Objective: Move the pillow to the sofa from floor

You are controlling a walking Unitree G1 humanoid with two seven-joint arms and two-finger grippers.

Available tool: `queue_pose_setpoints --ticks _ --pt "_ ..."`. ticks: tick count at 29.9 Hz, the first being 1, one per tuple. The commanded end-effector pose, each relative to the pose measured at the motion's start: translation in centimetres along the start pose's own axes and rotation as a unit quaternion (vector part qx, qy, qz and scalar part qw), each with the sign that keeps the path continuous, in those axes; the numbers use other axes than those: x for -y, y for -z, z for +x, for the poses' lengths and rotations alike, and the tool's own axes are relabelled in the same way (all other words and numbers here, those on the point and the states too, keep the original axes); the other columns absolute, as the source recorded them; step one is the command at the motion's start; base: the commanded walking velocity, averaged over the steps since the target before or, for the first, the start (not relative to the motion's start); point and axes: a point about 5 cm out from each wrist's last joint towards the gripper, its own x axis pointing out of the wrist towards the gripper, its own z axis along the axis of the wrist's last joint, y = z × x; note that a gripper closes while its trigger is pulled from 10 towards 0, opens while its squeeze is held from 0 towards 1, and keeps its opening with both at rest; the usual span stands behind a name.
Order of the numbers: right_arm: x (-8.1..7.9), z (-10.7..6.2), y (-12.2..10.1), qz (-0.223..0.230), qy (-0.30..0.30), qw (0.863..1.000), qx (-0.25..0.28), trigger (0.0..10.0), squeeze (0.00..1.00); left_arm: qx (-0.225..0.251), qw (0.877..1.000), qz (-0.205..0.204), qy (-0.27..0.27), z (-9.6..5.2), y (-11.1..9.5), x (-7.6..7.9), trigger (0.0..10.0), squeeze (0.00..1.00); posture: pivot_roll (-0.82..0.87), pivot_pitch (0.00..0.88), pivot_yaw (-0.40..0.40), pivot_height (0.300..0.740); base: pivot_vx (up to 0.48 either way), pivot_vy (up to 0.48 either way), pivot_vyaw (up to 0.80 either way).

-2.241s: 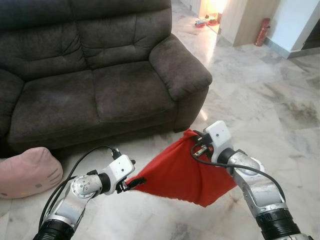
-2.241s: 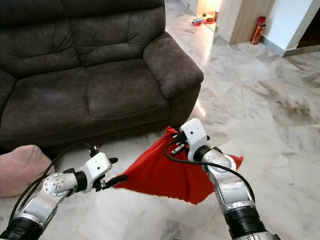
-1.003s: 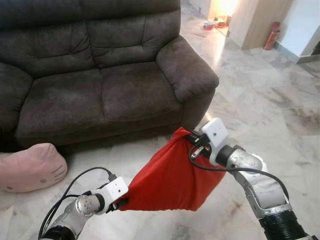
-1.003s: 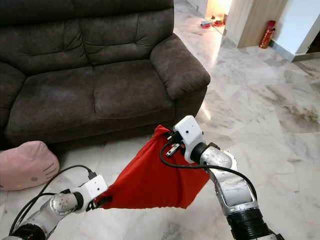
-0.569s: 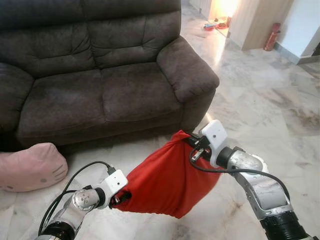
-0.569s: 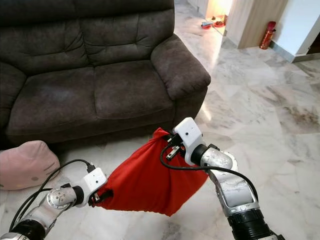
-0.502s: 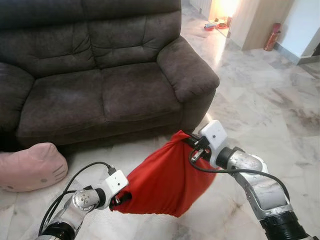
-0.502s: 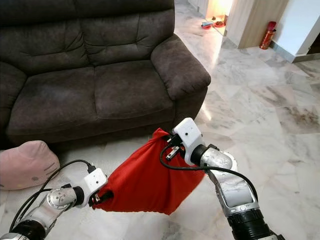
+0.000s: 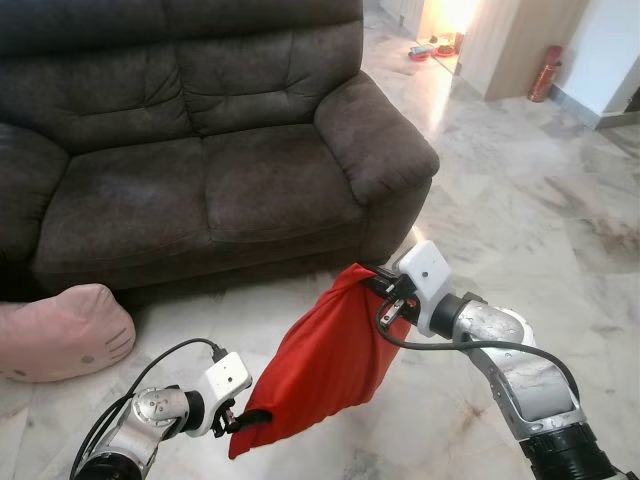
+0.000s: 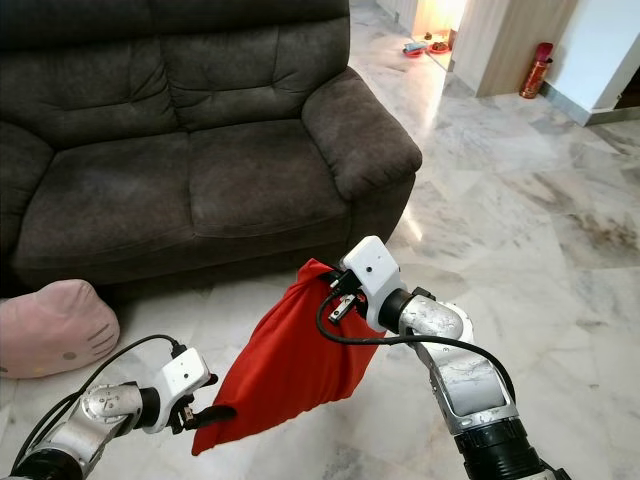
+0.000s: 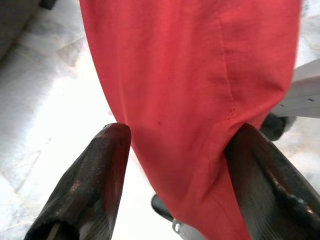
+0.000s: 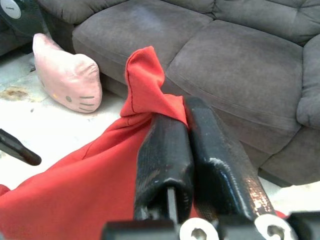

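Note:
A red cloth [image 9: 320, 370] hangs limp above the marble floor, in front of the dark brown sofa [image 9: 200, 190]. My right gripper [image 9: 372, 280] is shut on the cloth's top corner, the fabric bunched between its fingers [image 12: 165, 145]. My left gripper [image 9: 245, 420] is low at the cloth's bottom corner. In the left wrist view its fingers [image 11: 100, 170] stand wide apart, with the red fabric [image 11: 190, 100] hanging between them. The sofa seat lies beyond and to the left of the cloth.
A pink cat-face cushion [image 9: 60, 330] lies on the floor at the left, by the sofa's front. The sofa's right armrest [image 9: 375, 140] stands just behind my right gripper. Open marble floor [image 9: 540, 230] stretches to the right; a red cylinder [image 9: 545, 72] stands by the far wall.
The cloth was stretched wide between both grippers; now it hangs narrow and nearly vertical from the right gripper. The left gripper has dropped lower and its hold on the corner has loosened.

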Motion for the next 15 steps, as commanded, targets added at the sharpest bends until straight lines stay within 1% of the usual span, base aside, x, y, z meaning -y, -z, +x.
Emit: queue_pose_setpoints --ticks 1,8,10,11,15 --pt "-0.3 0.0 -3.3 -0.035 -0.011 0.997 0.070 10.0 0.00 0.002 1.000 -0.007 0.005 -0.3 0.0 -0.1 10.0 0.00 0.07 0.057 -0.018 0.740 0.000 0.000 0.00" --pt "-0.4 0.1 -3.3 -0.036 -0.013 0.997 0.070 10.0 0.00 -0.001 1.000 -0.008 0.020 -0.2 0.0 0.2 10.0 0.00 0.07 0.055 -0.017 0.740 0.000 0.000 0.00" --pt "-0.4 0.1 -3.3 -0.037 -0.014 0.997 0.068 10.0 0.00 -0.014 0.999 -0.001 0.050 -0.1 0.1 0.6 10.0 0.00 0.07 0.051 -0.017 0.740 0.000 0.000 0.00" --pt "-0.4 0.1 -3.3 -0.037 -0.014 0.997 0.068 10.0 0.00 -0.014 0.999 -0.001 0.050 -0.1 0.1 0.6 10.0 0.00 0.07 0.051 -0.017 0.740 0.000 0.000 0.00" --pt "-0.4 0.3 -3.2 -0.037 -0.015 0.997 0.066 10.0 0.00 -0.020 0.996 0.008 0.087 -0.1 0.0 1.3 10.0 0.00 0.07 0.047 -0.015 0.740 0.000 0.000 0.00"
